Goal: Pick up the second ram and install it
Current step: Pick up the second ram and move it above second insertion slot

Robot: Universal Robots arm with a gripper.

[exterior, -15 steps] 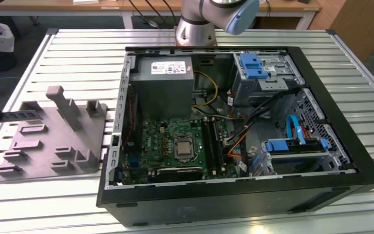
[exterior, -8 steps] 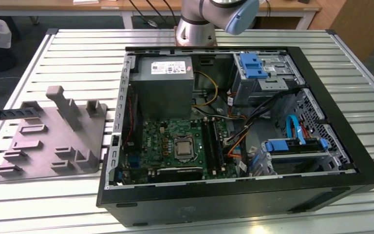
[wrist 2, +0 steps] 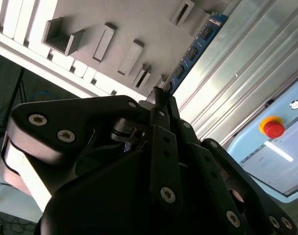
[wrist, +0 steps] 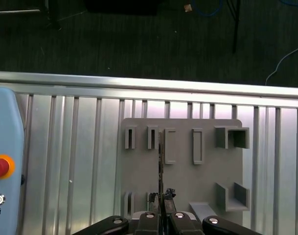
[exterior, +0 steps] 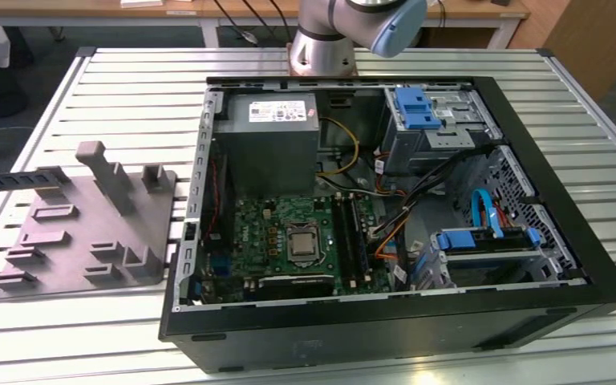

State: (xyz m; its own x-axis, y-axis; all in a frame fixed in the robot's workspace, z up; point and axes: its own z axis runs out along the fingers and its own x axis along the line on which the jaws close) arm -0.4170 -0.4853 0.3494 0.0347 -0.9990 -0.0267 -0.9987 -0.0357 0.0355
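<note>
Robot claw [wrist: 161, 199] seen from two wrist cameras, its fingers pinched together on the near end of the second ram [wrist 2: 193, 51], a thin bluish-green board with a row of small black chips. The stick reaches straight out from the fingertips over the grey fixture tray [wrist: 202, 178], which lies on a slatted metal table [wrist: 75, 147]. In the first wrist view the ram appears edge-on, as a dark line running between two of the tray's slots. Its lower edge has cleared the tray. In the exterior view an open computer case [exterior: 394, 337] sits on the table, motherboard facing up, with the long black memory slots [exterior: 346, 233] just beside the processor socket [exterior: 301, 241]. The ram is judged light and stiff but fragile: a thin board that could crack if bent and could slip between smooth fingers. It is best held by a bare short end or its long edges, as here, keeping off the chips and the contact row, and kept square so it does not twist in the grip
</note>
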